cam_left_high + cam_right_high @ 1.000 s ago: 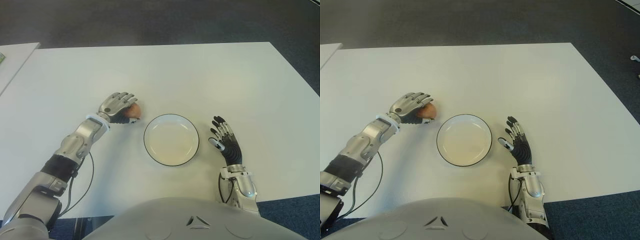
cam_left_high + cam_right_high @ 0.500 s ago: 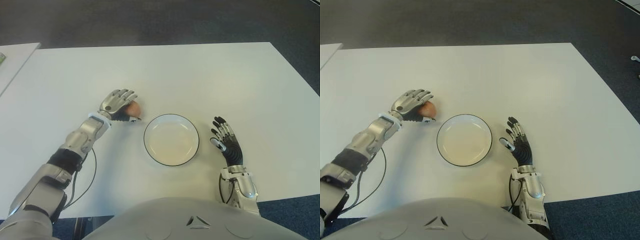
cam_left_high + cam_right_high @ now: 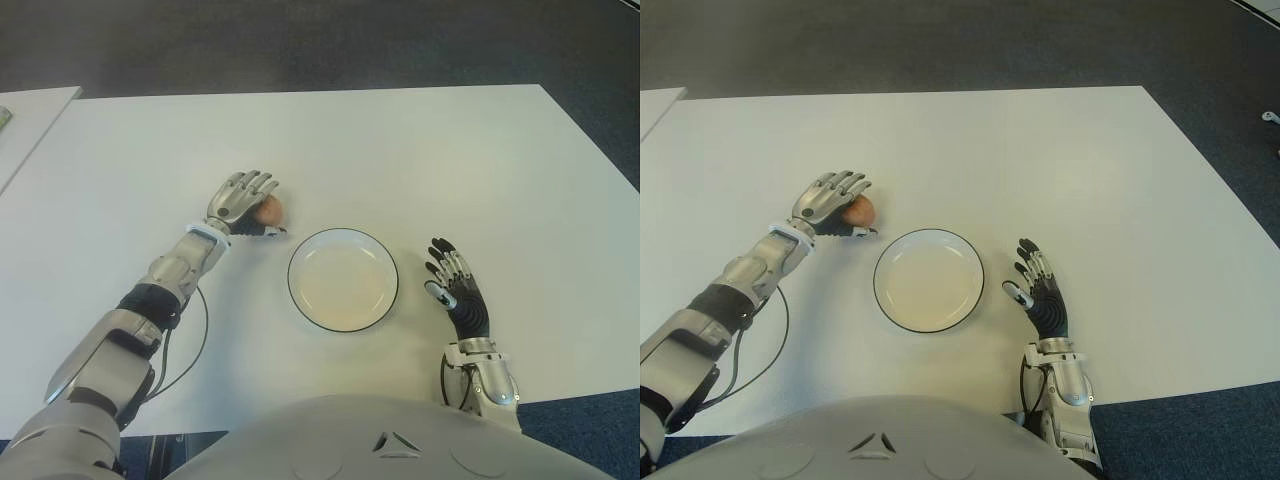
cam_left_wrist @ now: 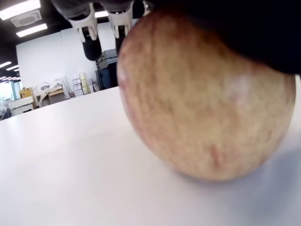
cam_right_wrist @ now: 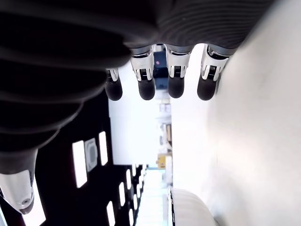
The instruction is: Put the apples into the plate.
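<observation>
Apple [image 3: 270, 209] on table [image 3: 450, 160] between left hand's thumb and open fingers, not clearly gripped; plate [image 3: 295, 292] empty; right hand [image 3: 456, 296] spread beside plate.

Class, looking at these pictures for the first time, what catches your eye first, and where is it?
The left hand is around the side of an apple sitting on the white table, just left of an empty black-rimmed plate. The right hand shows open-fingered to the plate's right.

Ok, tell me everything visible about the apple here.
The apple is one round fruit with reddish-yellow mottled skin. It sits on the white table, left of the plate and outside it. The left hand is beside it, palm facing its side, fingers reaching past it; no grip is evident.
</observation>
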Controlling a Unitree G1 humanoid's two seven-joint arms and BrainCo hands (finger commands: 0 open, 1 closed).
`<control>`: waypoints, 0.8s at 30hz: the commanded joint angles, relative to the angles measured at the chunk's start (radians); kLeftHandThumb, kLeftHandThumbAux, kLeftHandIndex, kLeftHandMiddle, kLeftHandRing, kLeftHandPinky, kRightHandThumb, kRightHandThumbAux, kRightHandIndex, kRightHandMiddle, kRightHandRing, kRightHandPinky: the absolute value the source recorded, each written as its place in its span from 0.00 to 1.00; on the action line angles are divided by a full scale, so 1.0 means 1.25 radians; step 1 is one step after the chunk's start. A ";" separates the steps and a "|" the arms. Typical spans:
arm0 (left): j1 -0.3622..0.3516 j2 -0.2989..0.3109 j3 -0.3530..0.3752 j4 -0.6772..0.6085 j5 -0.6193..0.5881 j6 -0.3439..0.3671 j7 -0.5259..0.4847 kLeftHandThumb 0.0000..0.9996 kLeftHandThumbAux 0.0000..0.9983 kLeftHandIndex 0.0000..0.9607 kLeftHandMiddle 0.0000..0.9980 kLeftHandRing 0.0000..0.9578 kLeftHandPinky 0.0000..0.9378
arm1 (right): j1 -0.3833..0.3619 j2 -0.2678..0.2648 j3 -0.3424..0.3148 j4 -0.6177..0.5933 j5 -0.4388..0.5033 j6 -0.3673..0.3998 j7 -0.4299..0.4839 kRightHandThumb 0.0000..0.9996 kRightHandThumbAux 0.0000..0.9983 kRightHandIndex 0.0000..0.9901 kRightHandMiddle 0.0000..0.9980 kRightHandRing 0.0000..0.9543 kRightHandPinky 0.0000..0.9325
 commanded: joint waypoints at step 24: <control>-0.058 -0.077 -0.146 0.371 -0.030 -0.119 0.217 0.75 0.69 0.46 0.79 0.83 0.85 | 0.026 -0.025 -0.024 0.031 0.026 -0.014 0.028 0.04 0.52 0.00 0.01 0.00 0.00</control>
